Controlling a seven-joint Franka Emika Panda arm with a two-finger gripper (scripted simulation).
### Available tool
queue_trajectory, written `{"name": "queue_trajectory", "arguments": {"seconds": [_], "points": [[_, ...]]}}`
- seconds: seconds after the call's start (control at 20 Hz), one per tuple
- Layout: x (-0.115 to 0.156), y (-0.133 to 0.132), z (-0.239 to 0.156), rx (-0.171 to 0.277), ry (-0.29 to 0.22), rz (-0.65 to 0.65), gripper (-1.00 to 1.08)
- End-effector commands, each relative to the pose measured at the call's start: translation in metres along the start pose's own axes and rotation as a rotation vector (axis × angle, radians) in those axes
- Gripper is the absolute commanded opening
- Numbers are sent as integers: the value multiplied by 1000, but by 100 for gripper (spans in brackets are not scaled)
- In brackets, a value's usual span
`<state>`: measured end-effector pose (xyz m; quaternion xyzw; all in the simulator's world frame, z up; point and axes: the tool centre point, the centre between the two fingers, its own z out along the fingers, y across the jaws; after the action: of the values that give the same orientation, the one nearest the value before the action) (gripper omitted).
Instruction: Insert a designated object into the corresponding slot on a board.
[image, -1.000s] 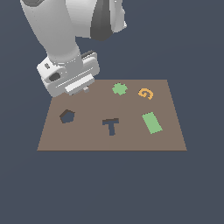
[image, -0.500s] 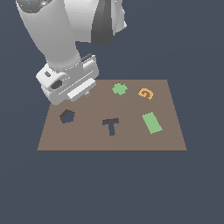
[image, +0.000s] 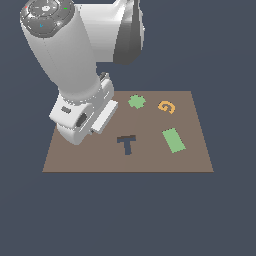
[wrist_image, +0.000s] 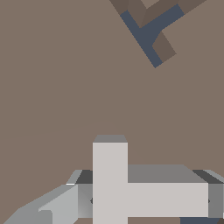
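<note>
Over the board's (image: 200, 150) edge on the exterior view's left, your arm hides the dark pentagon slot; the T-shaped slot (image: 127, 144) lies near the middle, with the green flower piece (image: 136, 101), orange G (image: 166, 107) and green rectangle (image: 173, 140) beyond. From the wrist view, the gripper (wrist_image: 131, 201) clenches the grey T-block (wrist_image: 127, 188) above bare board, the slot (wrist_image: 151, 33) well apart, so you likely must carry and turn it.

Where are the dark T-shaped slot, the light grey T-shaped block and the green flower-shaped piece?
Dark T-shaped slot (image: 127, 144), exterior view: where bar meets stem.
Light grey T-shaped block (wrist_image: 111, 183), wrist view: junction of its two arms.
Green flower-shaped piece (image: 136, 101), exterior view: its centre.
</note>
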<state>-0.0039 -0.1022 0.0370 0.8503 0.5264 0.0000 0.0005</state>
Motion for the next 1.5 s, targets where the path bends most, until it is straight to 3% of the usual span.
{"name": "queue_trajectory", "arguments": {"seconds": [0.0,0.35,0.7,1.45], "points": [[20,10,-1,0,0,-106,-100],[71,23,-3,-1,0,-356,-100],[107,24,-4,0,1,-524,-100],[121,21,6,0,1,-591,-100]]}}
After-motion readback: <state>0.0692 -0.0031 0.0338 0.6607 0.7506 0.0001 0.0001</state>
